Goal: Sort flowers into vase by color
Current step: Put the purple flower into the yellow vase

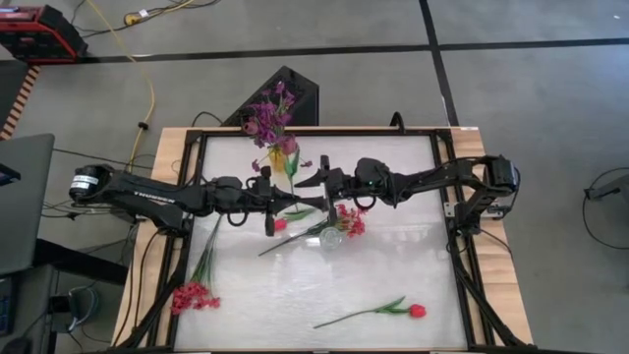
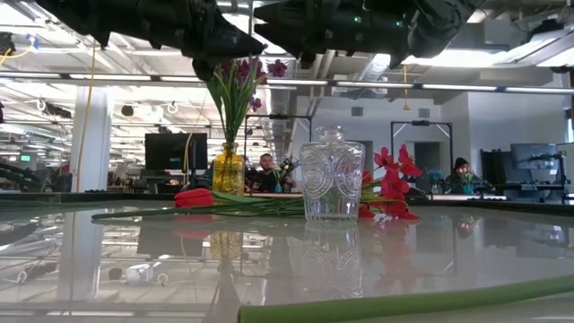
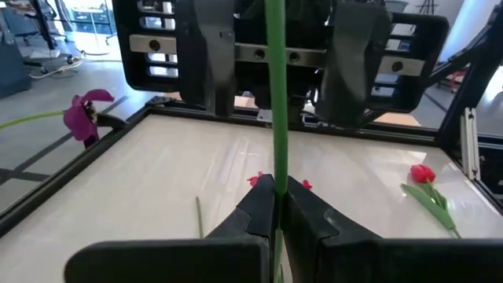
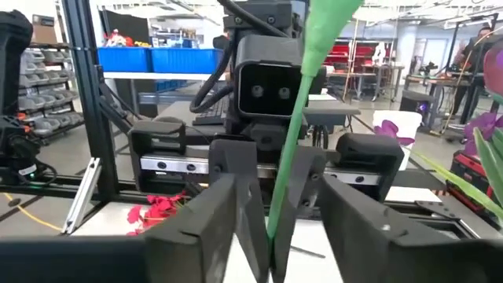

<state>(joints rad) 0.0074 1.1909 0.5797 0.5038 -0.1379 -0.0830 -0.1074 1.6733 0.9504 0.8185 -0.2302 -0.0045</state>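
One green stem (image 3: 276, 118) stands upright mid-table, pinched between your L gripper (image 3: 275, 206) fingers, closed tight on it. R gripper (image 4: 271, 228) faces it w/ fingers spread either side of the same stem, not clamping. Below them a red tulip (image 1: 279, 225) lies flat by the clear glass vase (image 2: 332, 174), red cluster (image 2: 393, 184) just beside the glass. Purple sprays (image 1: 270, 116) sit in the yellow vase (image 2: 228, 170) at the far edge. Another red cluster (image 1: 193, 297) lies near-left, a second red tulip (image 1: 416, 311) near-right on the table (image 1: 393, 265).
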